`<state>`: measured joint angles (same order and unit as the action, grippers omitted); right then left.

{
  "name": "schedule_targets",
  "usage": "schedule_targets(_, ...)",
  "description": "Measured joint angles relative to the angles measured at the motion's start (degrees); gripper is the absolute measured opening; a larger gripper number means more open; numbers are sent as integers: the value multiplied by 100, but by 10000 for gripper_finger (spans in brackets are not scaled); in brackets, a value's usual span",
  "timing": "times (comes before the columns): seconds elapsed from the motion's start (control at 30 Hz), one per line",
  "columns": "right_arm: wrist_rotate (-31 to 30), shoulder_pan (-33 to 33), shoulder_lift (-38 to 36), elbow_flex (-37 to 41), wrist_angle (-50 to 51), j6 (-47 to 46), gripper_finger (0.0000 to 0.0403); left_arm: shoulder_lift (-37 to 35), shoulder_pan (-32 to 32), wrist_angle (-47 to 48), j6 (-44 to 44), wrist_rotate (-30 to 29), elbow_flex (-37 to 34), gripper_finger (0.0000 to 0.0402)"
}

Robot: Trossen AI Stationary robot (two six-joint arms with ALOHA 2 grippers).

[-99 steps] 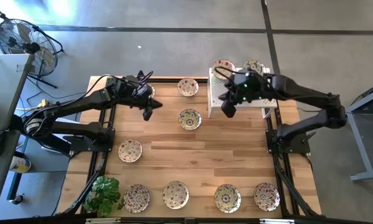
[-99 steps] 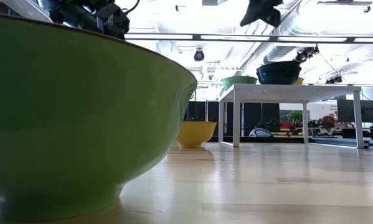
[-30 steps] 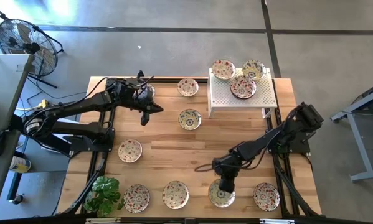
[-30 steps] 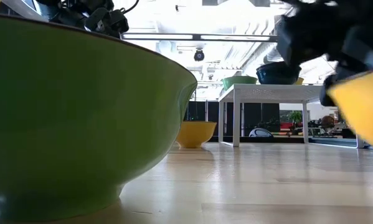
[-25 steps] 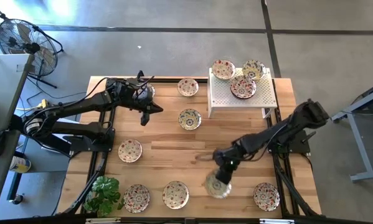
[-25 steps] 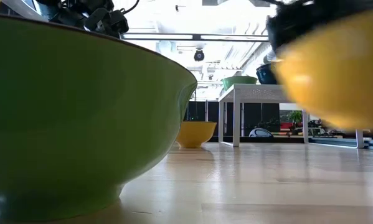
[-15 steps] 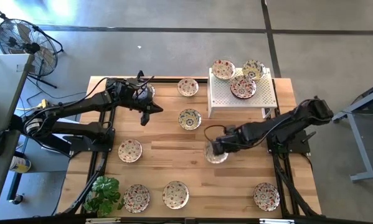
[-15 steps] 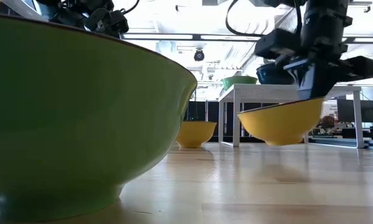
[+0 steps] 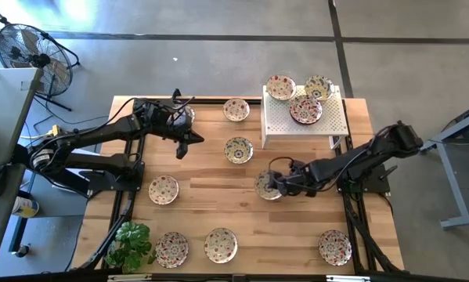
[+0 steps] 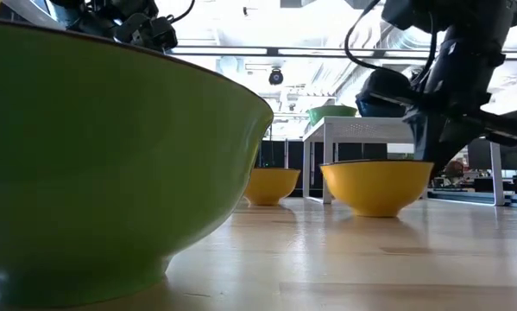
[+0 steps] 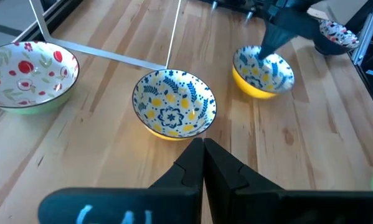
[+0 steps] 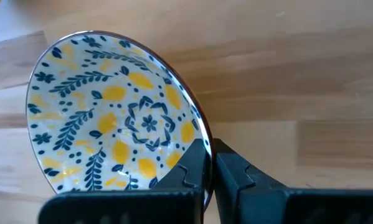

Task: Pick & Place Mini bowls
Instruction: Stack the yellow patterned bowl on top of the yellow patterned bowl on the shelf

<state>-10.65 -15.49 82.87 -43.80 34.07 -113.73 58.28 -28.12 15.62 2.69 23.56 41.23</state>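
Note:
Several mini bowls lie on the wooden table (image 9: 218,204), some along its near edge (image 9: 220,244), and three more sit on a white perforated stand (image 9: 328,125). My right gripper (image 9: 279,186) is shut on a mini bowl with a blue and yellow pattern and a yellow outside (image 9: 267,185), at the table's middle right. My left gripper (image 9: 182,143) hangs shut and bare over the far left. A similar blue and yellow bowl (image 11: 174,112) stands on the wood ahead of it. My right gripper pinches the bowl's rim on its right-hand side (image 12: 203,142), one finger inside the bowl (image 12: 192,171) and one outside (image 12: 236,177). The fingers come steeply from above. The bowl (image 10: 377,186) sits level, its foot at the table top; whether it rests there I cannot tell.
A potted plant (image 9: 130,241) stands at the near left corner. Bare wood lies between the held bowl and the near row of bowls. A red-patterned bowl (image 11: 27,68) stands far of my left gripper. The stand's legs (image 9: 264,141) meet the table at the far right.
My right gripper has lifted the blue and yellow bowl out of the near-edge row and carried it toward the table's far edge, rolling its wrist. The bowl hung tilted on the way and now stands level, low at the table's middle right.

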Motion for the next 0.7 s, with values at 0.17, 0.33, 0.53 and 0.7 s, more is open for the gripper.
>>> schedule_targets(0.17,12,135,-358,12,720,-5,5,-2,0,0,-6,-1,0,1)
schedule_targets(0.33,251,276,-559,14,1206,275,39,0,0,-2,-8,-14,0,1)
schedule_targets(0.53,441,368,-856,14,1315,967,119,-1,0,-2,-5,-30,0,1)
schedule_targets(0.7,405,377,-1281,12,1461,1669,169,-1,0,-2,-106,-9,0,1)
